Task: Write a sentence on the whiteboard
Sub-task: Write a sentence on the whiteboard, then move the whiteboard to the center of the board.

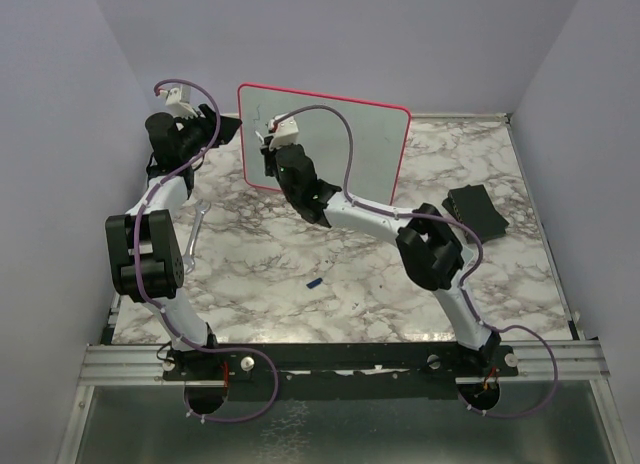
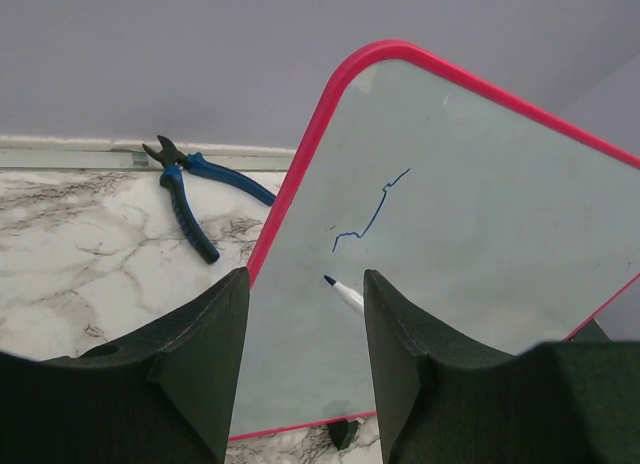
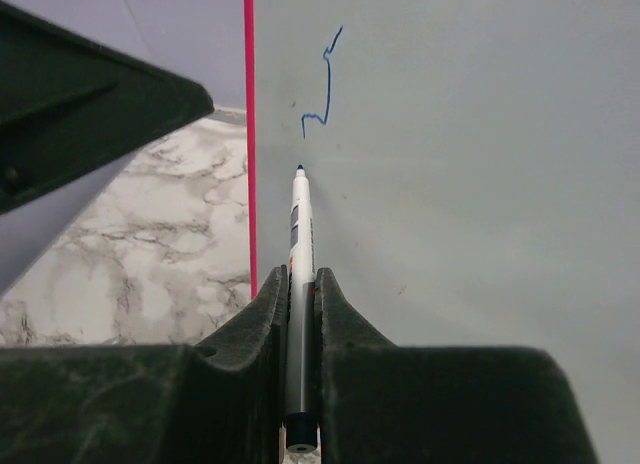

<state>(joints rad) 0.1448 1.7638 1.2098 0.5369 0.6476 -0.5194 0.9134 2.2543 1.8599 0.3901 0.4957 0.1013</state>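
Observation:
The whiteboard (image 1: 372, 144), white with a pink-red frame, stands upright at the back of the table. The sentence on it shows only as one thin crooked blue stroke (image 2: 372, 214) near the board's upper left. My right gripper (image 3: 300, 276) is shut on a white marker (image 3: 300, 224). The marker's blue tip sits at the board face just below the stroke (image 3: 328, 84); I cannot tell whether it touches. My left gripper (image 2: 305, 276) is half open at the board's left edge (image 2: 290, 199), its fingers either side of that edge, with nothing between them. From above it (image 1: 228, 127) sits against the board's left side.
Blue-handled pliers (image 2: 185, 199) lie on the marble table left of the board. A dark flat pad (image 1: 475, 212) lies at the right. A small blue cap (image 1: 314, 282) rests mid-table. The board's black foot (image 2: 343, 432) shows at its bottom edge. Purple walls close in on three sides.

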